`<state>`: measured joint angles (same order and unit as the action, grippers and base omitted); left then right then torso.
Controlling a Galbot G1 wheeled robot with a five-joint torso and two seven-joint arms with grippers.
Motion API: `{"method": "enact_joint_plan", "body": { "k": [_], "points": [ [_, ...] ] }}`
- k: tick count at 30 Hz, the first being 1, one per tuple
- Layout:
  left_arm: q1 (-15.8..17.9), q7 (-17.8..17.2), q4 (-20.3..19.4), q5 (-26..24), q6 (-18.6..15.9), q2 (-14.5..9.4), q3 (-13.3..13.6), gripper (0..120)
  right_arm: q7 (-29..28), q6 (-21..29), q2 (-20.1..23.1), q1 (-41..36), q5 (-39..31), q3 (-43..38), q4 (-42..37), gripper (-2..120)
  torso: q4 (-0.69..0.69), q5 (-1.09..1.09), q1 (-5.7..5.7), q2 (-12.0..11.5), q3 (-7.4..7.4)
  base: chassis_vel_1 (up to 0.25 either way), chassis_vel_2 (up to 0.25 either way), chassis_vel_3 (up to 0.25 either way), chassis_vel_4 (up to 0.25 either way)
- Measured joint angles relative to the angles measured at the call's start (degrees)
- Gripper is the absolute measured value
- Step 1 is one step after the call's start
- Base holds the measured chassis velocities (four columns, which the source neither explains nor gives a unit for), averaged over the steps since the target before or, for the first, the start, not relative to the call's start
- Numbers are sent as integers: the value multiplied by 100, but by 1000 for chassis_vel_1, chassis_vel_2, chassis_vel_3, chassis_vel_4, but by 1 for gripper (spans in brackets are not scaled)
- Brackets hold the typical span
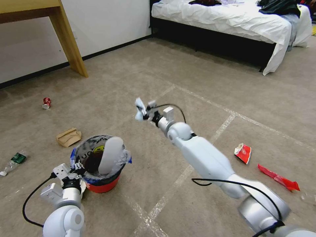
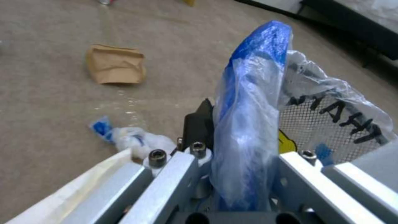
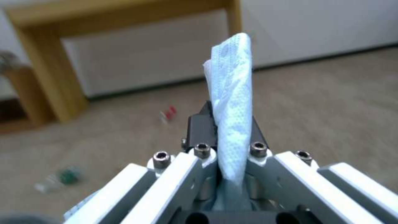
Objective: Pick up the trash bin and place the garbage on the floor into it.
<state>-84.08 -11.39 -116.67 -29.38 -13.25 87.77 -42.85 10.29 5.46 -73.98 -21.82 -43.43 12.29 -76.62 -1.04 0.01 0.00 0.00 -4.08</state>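
Pinching pale blue tissue, right end effector hovers beyond red, bag-lined trash bin.

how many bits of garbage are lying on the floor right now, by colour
red: 3, can, crumpled wrapper, long wrapper
brown: 1, carton
green-labelled: 1, bottle
white: litter beside the bin
total: at least 6 on the floor

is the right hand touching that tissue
Touching: in the right wrist view the right hand is shut on the tissue, pinched between its fingertips.
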Motion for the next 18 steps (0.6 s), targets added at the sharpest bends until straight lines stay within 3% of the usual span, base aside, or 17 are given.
{"method": "enact_joint_plan", "body": {
  "k": [5, 8, 13, 18],
  "points": [
    [146, 60, 113, -32, 35, -65, 137, 4, 54, 98, 520, -108, -655, -146, -781, 2, 0, 2, 0, 0, 0, 0, 0, 0, 0],
    [268, 108, 194, -122, 47, -159, 333, 4, 91, 256, 1421, -390, -1322, -320, -1911, 2, -3, 1, 0, 0, 0, 0, 0, 0, 0],
    [246, 152, 172, -199, 48, -208, 515, 4, 262, 279, 1843, -697, -1415, -323, -2535, 2, -1, 0, 0, 0, 0, 0, 0, 0, 0],
    [208, 245, 112, -222, 48, -217, 729, 4, 384, 253, 1952, -913, -1335, -219, -2760, 2, 0, 1, 0, 1, 1, 0, 0, 0, 0]
  ]
}}
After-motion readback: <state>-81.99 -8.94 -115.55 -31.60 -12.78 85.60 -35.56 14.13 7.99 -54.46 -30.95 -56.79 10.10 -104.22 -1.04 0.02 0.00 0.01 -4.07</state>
